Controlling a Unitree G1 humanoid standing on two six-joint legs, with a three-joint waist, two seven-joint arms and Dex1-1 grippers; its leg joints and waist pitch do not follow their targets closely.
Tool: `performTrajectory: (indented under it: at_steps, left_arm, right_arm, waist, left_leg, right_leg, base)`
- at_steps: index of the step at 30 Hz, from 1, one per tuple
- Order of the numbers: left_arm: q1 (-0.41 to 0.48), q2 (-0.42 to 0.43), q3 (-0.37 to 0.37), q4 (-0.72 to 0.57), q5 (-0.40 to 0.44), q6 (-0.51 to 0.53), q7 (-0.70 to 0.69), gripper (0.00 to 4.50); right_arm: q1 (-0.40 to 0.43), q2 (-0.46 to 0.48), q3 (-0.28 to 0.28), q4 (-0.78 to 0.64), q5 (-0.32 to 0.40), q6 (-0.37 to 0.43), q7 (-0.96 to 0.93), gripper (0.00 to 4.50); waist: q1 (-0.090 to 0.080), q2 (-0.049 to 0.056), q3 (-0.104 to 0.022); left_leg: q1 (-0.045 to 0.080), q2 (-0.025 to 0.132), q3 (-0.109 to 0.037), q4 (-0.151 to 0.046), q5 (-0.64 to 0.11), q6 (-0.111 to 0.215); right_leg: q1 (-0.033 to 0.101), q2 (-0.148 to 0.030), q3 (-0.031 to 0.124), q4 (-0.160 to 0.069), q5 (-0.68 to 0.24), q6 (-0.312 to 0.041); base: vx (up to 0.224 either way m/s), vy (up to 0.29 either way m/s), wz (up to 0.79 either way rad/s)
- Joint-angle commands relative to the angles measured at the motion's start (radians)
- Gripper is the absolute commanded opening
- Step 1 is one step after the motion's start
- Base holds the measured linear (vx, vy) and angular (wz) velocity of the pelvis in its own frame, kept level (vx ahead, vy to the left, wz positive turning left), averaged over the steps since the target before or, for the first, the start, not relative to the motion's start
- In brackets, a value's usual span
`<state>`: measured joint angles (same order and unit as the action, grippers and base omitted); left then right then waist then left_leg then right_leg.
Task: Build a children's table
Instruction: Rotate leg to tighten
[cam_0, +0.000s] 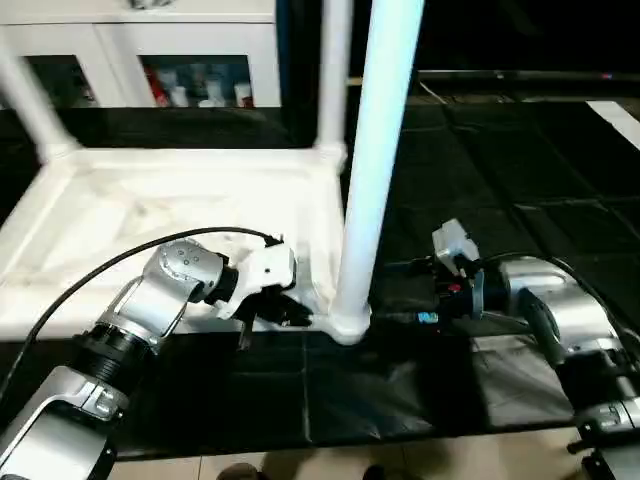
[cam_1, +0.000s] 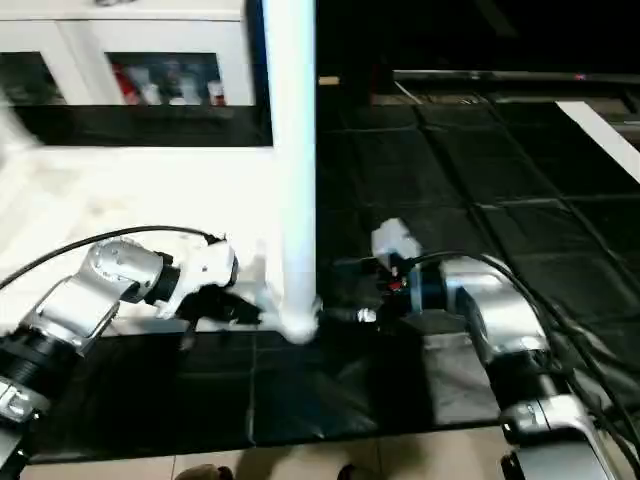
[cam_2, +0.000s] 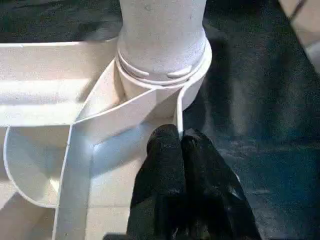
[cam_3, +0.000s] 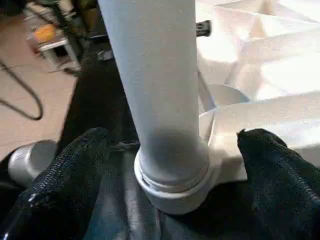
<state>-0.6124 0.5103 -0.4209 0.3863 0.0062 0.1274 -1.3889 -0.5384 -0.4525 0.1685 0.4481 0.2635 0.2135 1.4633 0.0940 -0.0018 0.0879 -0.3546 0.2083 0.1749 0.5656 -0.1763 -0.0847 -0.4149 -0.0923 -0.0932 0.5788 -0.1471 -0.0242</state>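
The children's table lies upside down on a black-covered work table, its white ribbed top (cam_0: 130, 200) facing up. A tall white leg (cam_0: 380, 150) stands in the near right corner socket (cam_0: 348, 322). Two more legs rise from the far right corner (cam_0: 335, 70) and the far left corner (cam_0: 30, 105). My left gripper (cam_2: 179, 145) is shut on the top's thin rim right beside that near socket. My right gripper (cam_3: 172, 160) is open, with one black finger (cam_3: 75, 170) on each side of the leg's base and a gap between both fingers and the leg.
A white glass-door cabinet (cam_0: 140, 60) stands behind the table. The work table's black covering stretches to the right and back, and a pale floor strip (cam_0: 330, 462) runs along the near edge. A black cable (cam_0: 90, 275) loops over the table top to my left wrist.
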Motion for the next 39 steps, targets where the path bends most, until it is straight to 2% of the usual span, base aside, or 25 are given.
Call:
performTrajectory:
  at_steps: [1, 5, 8, 9, 10, 14, 21, 27, 31, 33, 35, 36, 37, 39]
  left_arm:
    - [-0.013, 0.007, -0.064, 0.019, 0.032, -0.037, -0.065, 0.0]
    - [-0.029, -0.003, -0.071, 0.042, 0.031, -0.072, -0.093, 0.0]
    - [-0.031, -0.014, -0.077, 0.045, 0.031, -0.082, -0.097, 0.0]
    - [-0.031, -0.014, -0.078, 0.044, 0.031, -0.082, -0.098, 0.0]
    - [-0.031, -0.019, -0.081, 0.043, 0.029, -0.086, -0.101, 0.0]
    - [-0.032, -0.021, -0.083, 0.049, 0.026, -0.092, -0.103, 0.0]
    - [-0.03, -0.027, -0.081, 0.071, 0.03, -0.114, -0.111, 0.0]
    - [-0.024, -0.032, -0.071, 0.07, 0.025, -0.099, -0.104, 0.0]
    - [-0.025, -0.061, -0.045, 0.078, 0.014, -0.046, -0.048, 0.0]
    - [-0.024, -0.075, -0.031, 0.077, 0.006, -0.017, -0.021, 0.0]
    - [-0.014, -0.11, 0.006, 0.059, -0.006, 0.063, 0.067, 0.0]
    - [-0.009, -0.118, 0.013, 0.048, -0.006, 0.086, 0.092, 0.0]
    - [-0.003, -0.134, 0.026, 0.037, -0.008, 0.118, 0.131, 0.0]
    - [0.006, -0.158, 0.044, 0.018, -0.009, 0.166, 0.182, 0.0]
  right_arm:
    - [-0.029, -0.005, 0.028, 0.02, 0.0, -0.019, 0.066, 4.17]
    - [-0.053, 0.01, 0.049, 0.05, -0.006, -0.025, 0.108, 3.89]
    - [-0.065, 0.023, 0.063, 0.077, -0.014, -0.037, 0.121, 3.7]
    - [-0.066, 0.024, 0.063, 0.078, -0.014, -0.038, 0.122, 3.7]
    - [-0.073, 0.033, 0.072, 0.095, -0.018, -0.045, 0.126, 3.46]
    - [-0.083, 0.043, 0.076, 0.117, -0.022, -0.056, 0.129, 3.26]
    - [-0.1, 0.075, 0.079, 0.16, -0.023, -0.076, 0.122, 2.71]
    - [-0.09, 0.092, 0.062, 0.158, 0.004, -0.051, 0.125, 2.2]
    - [-0.052, 0.1, 0.055, 0.104, 0.026, -0.023, 0.112, 2.11]
    - [-0.033, 0.102, 0.054, 0.079, 0.026, -0.016, 0.094, 2.1]
    - [0.006, 0.127, 0.039, 0.056, -0.014, -0.002, -0.057, 2.09]
    - [0.014, 0.137, 0.035, 0.057, -0.03, 0.011, -0.113, 2.09]
    - [0.023, 0.153, 0.026, 0.055, -0.041, 0.015, -0.169, 2.07]
    - [0.036, 0.181, 0.008, 0.046, -0.044, 0.041, -0.244, 2.04]
  waist:
    - [-0.002, -0.002, -0.073]
    - [-0.002, -0.002, -0.077]
    - [0.0, -0.002, -0.076]
    - [0.002, -0.003, -0.076]
    - [0.004, -0.003, -0.076]
    - [0.005, -0.004, -0.076]
    - [0.009, -0.004, -0.075]
    - [0.009, -0.001, -0.074]
    - [0.01, -0.002, -0.073]
    - [0.013, -0.001, -0.072]
    - [0.014, 0.002, -0.067]
    - [0.009, -0.003, -0.065]
    - [0.005, 0.001, -0.059]
    - [-0.007, -0.002, -0.052]
  left_leg:
    - [0.007, 0.025, 0.004, -0.058, -0.196, 0.067]
    - [0.003, 0.025, 0.005, -0.053, -0.162, 0.082]
    - [0.003, 0.026, 0.006, -0.053, -0.16, 0.083]
    - [0.003, 0.026, 0.006, -0.053, -0.163, 0.081]
    - [0.004, 0.026, 0.006, -0.053, -0.166, 0.079]
    - [0.002, 0.026, 0.005, -0.054, -0.169, 0.072]
    - [0.003, 0.026, 0.005, -0.053, -0.164, 0.075]
    - [0.003, 0.026, 0.005, -0.054, -0.159, 0.076]
    - [0.003, 0.026, 0.006, -0.054, -0.165, 0.071]
    - [0.007, 0.027, 0.007, -0.055, -0.179, 0.068]
    - [0.009, 0.027, 0.007, -0.058, -0.194, 0.058]
    - [0.006, 0.024, 0.004, -0.061, -0.227, 0.047]
    - [0.008, 0.022, 0.001, -0.066, -0.267, 0.033]
    - [0.016, 0.02, -0.004, -0.069, -0.326, 0.015]
  right_leg:
    - [0.057, -0.047, 0.048, -0.05, -0.244, -0.245]
    - [0.059, -0.048, 0.049, -0.043, -0.185, -0.263]
    - [0.058, -0.05, 0.048, -0.042, -0.185, -0.27]
    - [0.059, -0.051, 0.049, -0.043, -0.193, -0.268]
    - [0.059, -0.051, 0.049, -0.043, -0.203, -0.265]
    - [0.059, -0.052, 0.049, -0.045, -0.219, -0.256]
    - [0.058, -0.051, 0.049, -0.043, -0.216, -0.253]
    - [0.059, -0.05, 0.049, -0.041, -0.2, -0.255]
    - [0.06, -0.05, 0.05, -0.043, -0.212, -0.252]
    - [0.056, -0.051, 0.051, -0.048, -0.236, -0.246]
    - [0.053, -0.05, 0.051, -0.052, -0.259, -0.242]
    - [0.057, -0.051, 0.049, -0.057, -0.317, -0.226]
    - [0.055, -0.052, 0.048, -0.066, -0.402, -0.197]
    - [0.051, -0.054, 0.046, -0.081, -0.519, -0.152]
  base:
    - [0.0, 0.0, 0.0]
    - [0.0, 0.0, 0.0]
    - [0.0, 0.0, 0.0]
    - [0.0, 0.0, 0.0]
    - [0.0, 0.0, 0.0]
    - [0.0, 0.0, 0.0]
    - [0.0, 0.0, 0.0]
    - [0.0, 0.0, 0.0]
    - [0.0, 0.0, 0.0]
    - [0.0, 0.0, 0.0]
    - [0.0, 0.0, 0.0]
    - [0.0, 0.0, 0.0]
    - [0.0, 0.0, 0.0]
    - [0.0, 0.0, 0.0]
